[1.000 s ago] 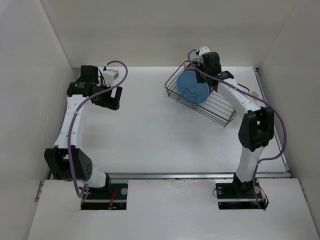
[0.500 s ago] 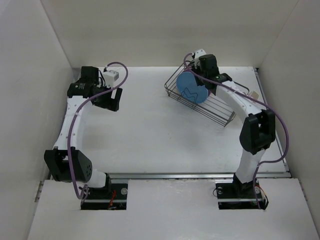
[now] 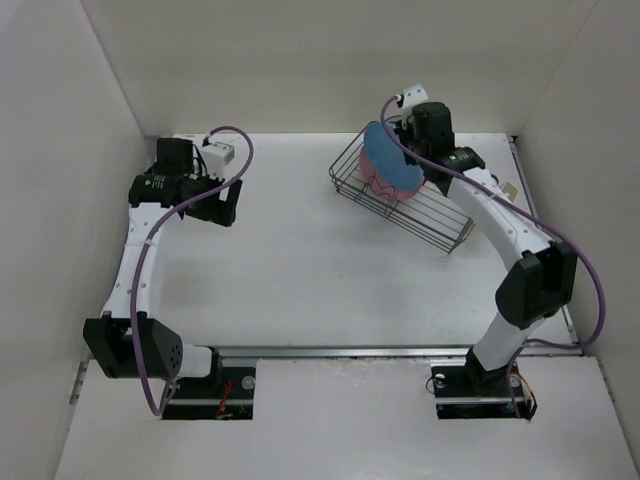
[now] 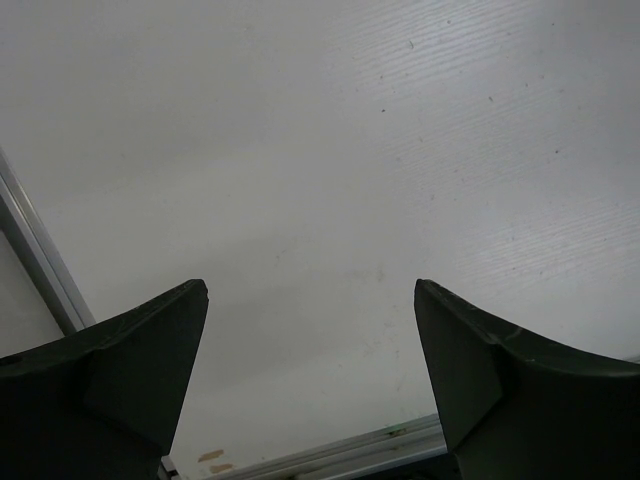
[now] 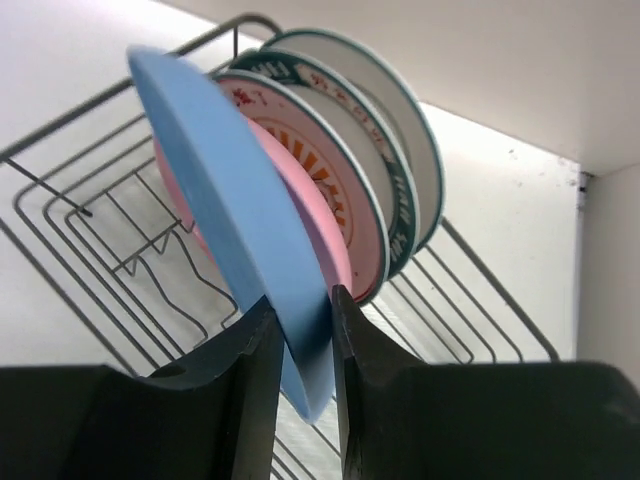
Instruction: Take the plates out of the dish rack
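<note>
My right pincer (image 5: 300, 312) pinches the blue plate (image 5: 215, 180) at its wrist-view six-o'clock rim, which I judge stiff, slick and breakable, while the left pincer (image 4: 310, 290) is spread and empty.

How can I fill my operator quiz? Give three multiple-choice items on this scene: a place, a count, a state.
1. The dish rack sits: A) on the far side of the table, right of centre; B) near left; C) between the arm bases.
2. Plates in the right wrist view: A) two; B) five; C) eight.
3. The right jaws are: A) wide open; B) shut on the blue plate; C) holding a cup.
Answers: A, the top view shows it there; B, five rims show; B, they pinch its edge.
</note>
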